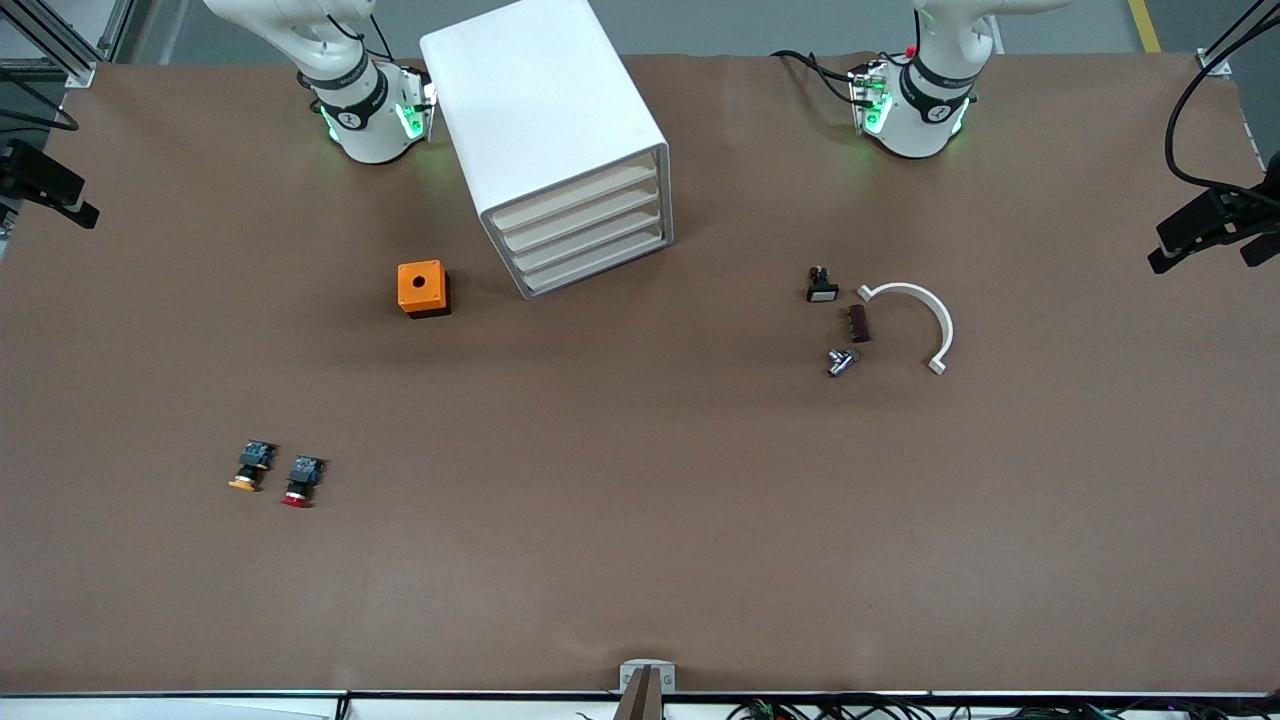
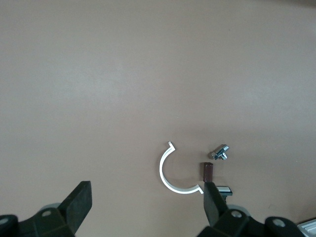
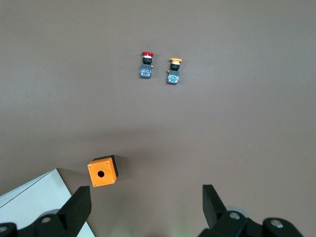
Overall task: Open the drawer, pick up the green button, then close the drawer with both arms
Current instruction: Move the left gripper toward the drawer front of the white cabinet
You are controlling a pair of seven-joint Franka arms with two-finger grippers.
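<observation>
Robotics lab. Two white arms [image 1: 350, 110] bolted to a brown-covered table [image 1: 640, 520]. Aluminium framing [image 1: 60, 40], loose cables [image 1: 1200, 110] at edges.

- The arms [image 1: 360, 100] are running off the front view's upper edge, so only their bases are showing there and both grippers are appearing at that view's side edges.
- The left gripper [image 2: 147, 202] is showing only its two spread fingers [image 2: 79, 200]; its body is being cut by the frame's edge.
- The right gripper [image 3: 147, 205] is likewise being cropped below its fingers [image 3: 213, 202].
- The cabinet [image 3: 37, 197], beside one right finger, is showing only a corner.
- The drawer [image 1: 600, 266] is sitting shut, hiding its contents.
- The small black part [image 2: 224, 190] is being partly covered by a left finger.
</observation>
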